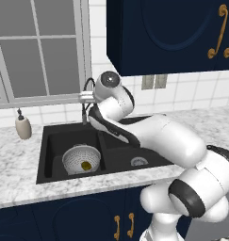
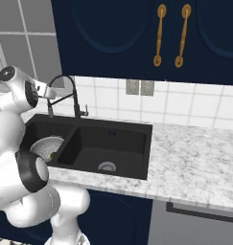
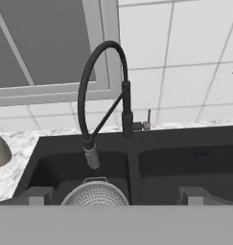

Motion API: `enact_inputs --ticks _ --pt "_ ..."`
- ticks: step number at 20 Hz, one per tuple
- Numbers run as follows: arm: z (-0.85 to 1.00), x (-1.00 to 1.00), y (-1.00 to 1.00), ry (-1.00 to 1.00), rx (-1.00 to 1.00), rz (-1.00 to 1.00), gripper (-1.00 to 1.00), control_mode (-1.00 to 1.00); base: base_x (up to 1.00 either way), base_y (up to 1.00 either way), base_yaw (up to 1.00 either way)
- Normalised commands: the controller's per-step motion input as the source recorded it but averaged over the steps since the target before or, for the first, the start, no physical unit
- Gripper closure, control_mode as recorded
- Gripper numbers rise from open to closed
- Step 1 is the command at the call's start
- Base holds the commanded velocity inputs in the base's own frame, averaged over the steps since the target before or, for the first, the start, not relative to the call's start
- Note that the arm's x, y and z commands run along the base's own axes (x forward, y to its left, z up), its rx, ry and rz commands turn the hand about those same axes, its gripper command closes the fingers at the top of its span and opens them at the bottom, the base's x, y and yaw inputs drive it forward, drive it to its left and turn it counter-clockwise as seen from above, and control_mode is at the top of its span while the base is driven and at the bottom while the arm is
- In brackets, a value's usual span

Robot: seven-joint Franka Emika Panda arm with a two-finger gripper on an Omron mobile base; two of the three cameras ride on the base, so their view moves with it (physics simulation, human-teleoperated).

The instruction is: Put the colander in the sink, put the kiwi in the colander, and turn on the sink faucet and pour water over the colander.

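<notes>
Left base view: small yellowish-brown kiwi [image 1: 86, 165] seen inside perforated grey-white colander [image 1: 81, 159], left basin of black double sink [image 1: 54, 141].

Right base view: gripper [image 2: 47, 91] raised near dark gooseneck faucet [image 2: 69, 93].

Hand view: gripper spread wide, nothing held; small side lever [image 3: 145, 123] easily missed, spout hanging above colander.
</notes>
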Motion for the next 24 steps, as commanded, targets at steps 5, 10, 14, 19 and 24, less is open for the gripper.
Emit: enact_inputs --ticks 5,10,14,19,24 --pt "0.00 -0.39 -0.79 0.00 0.02 0.00 -1.00 -1.00 0.00 0.00 0.00" --pt "-0.05 -0.23 -0.75 0.00 0.02 0.00 -1.00 -1.00 0.00 0.00 0.00" --pt "-0.04 -0.13 -0.63 0.00 0.00 0.00 -1.00 -1.00 0.00 0.00 0.00" --pt "-0.03 -0.10 -0.57 0.00 0.00 0.00 -1.00 -1.00 0.00 0.00 0.00" --pt "-0.20 -0.06 -0.55 -0.02 0.00 0.00 -1.00 -1.00 0.00 0.00 0.00"
